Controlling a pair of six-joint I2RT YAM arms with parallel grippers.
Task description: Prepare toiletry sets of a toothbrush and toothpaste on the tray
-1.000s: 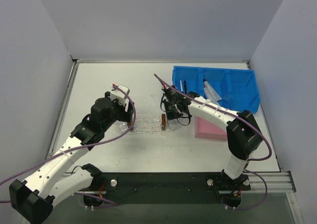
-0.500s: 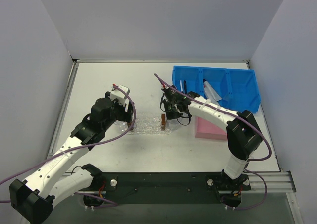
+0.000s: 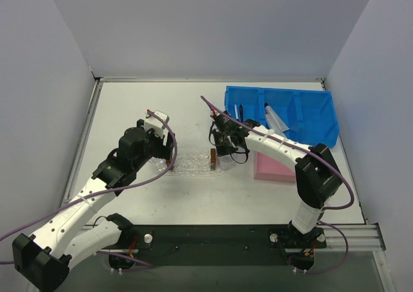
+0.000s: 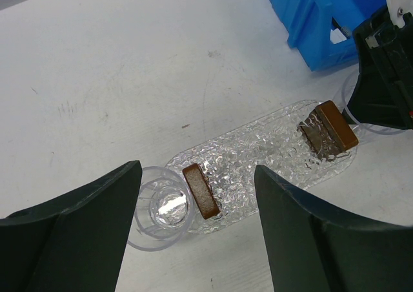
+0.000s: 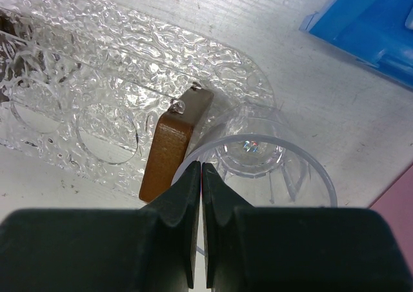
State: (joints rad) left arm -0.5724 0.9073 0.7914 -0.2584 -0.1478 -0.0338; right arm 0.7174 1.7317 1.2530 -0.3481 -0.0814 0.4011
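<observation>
the toothpaste [image 3: 275, 119] is lying in the bin [image 3: 322, 134] beyond the tray's [image 4: 271, 143] right end; the right gripper [image 5: 202, 166], closed, is hovering nearer there, while the left gripper [image 4: 195, 168] is standing open.

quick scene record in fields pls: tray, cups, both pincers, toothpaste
tray: clear, two brown blocks on it, no toiletry set yet
clear cups: one at each end of the tray
left pincer: open, over one end of the tray
right pincer: shut, tips at the other cup's rim
toothpaste: silvery tube in the blue bin
</observation>
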